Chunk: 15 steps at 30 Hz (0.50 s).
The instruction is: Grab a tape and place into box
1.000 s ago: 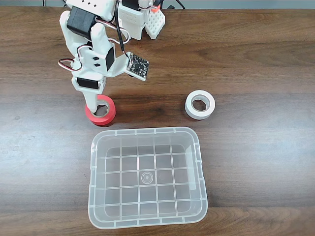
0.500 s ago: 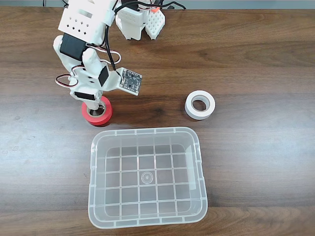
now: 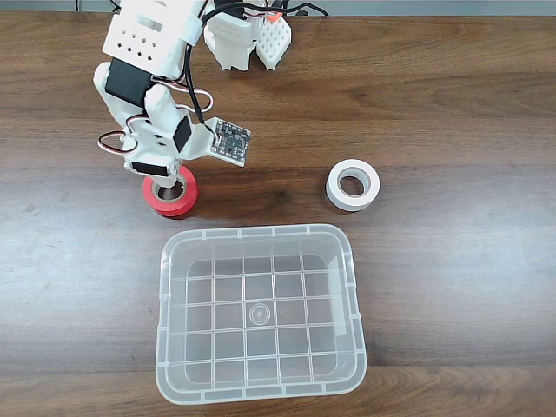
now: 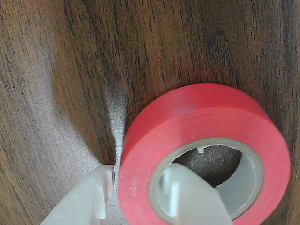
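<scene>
Fixed view first: the white arm reaches down at the left, its gripper (image 3: pixel 165 184) sitting right on the red tape (image 3: pixel 171 196), which lies flat on the wooden table (image 3: pixel 452 104) just above the clear box's (image 3: pixel 261 314) upper-left corner. A white tape roll (image 3: pixel 353 185) sits well off to the right.

Wrist view: one finger (image 4: pixel 187 197) pokes into the tape's (image 4: pixel 201 117) cardboard core, the other hugs the outer red wall, so the jaws are pinched narrow across the roll's wall.

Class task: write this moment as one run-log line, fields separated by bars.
phase: grasping | gripper: one finger inside core, one outside, straddling red tape wall | tape: on table, outside box | white roll: untouched
</scene>
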### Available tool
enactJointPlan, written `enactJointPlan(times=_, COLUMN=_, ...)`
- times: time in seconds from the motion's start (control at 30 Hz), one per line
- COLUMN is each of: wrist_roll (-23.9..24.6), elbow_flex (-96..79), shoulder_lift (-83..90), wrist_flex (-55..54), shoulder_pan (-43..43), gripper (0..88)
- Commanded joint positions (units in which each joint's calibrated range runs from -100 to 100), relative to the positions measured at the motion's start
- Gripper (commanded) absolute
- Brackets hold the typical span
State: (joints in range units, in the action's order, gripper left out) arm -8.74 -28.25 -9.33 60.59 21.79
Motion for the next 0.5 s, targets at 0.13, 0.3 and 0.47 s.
enactJointPlan(times=0.13, wrist_roll=-0.17, elbow_flex=5.60, shoulder_lift=15.21, wrist_flex=5.93, shoulder_pan=-1.31, gripper=5.3)
enactJointPlan(times=0.3, wrist_roll=-0.17, elbow_flex=9.28, shoulder_lift=26.71, wrist_flex=12.10, shoulder_pan=-4.45, gripper=5.5)
enactJointPlan(times=0.47, wrist_roll=-0.17, elbow_flex=12.35, shoulder_lift=36.85, wrist_flex=17.75, shoulder_pan=-7.89, gripper=5.6)
